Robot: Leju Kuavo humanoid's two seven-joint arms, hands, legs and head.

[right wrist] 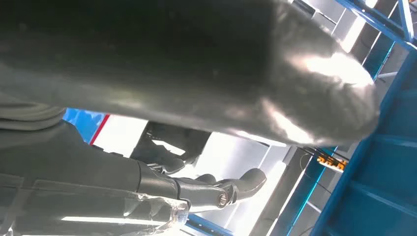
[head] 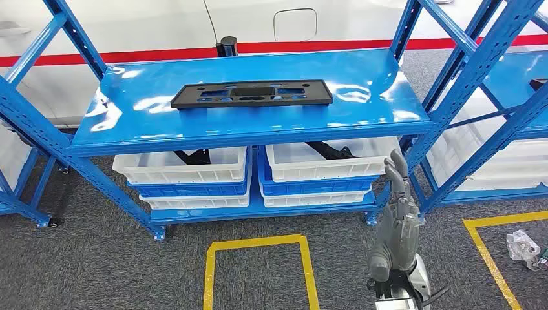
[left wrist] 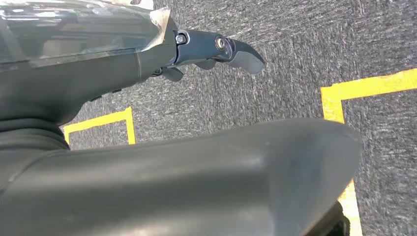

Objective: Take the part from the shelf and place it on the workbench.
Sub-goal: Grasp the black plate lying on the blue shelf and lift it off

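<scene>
Blue steel shelf (head: 258,132) spans the head view, glossy top deck at mid height, lower deck beneath. A second blue rack (head: 510,84) stands just beside it on the right. Grey carpet floor (head: 97,258) carries yellow tape outlines (head: 258,244).

Lower deck holds two stacks of white and blue bins (head: 184,173), side by side; dark parts lie in the top bins.

Black flat part (head: 252,94), long rectangular plate with cutouts, lies flat near the middle of the top deck, long edge parallel to the shelf front. Nothing touches it.

Right hand (head: 395,213) is raised in front of the shelf's right end, below deck level, well apart from the part. Fingers (head: 395,169) point up, extended and slightly apart, holding nothing. Right wrist view shows the thumb and one dark finger (right wrist: 246,181) with blue rack behind.

Left hand (left wrist: 216,49) hangs over the carpet; one finger extends, nothing in it, the rest hidden, so cannot tell its state.

Crumpled clear plastic scrap (head: 522,245) lies on the floor at far right.
</scene>
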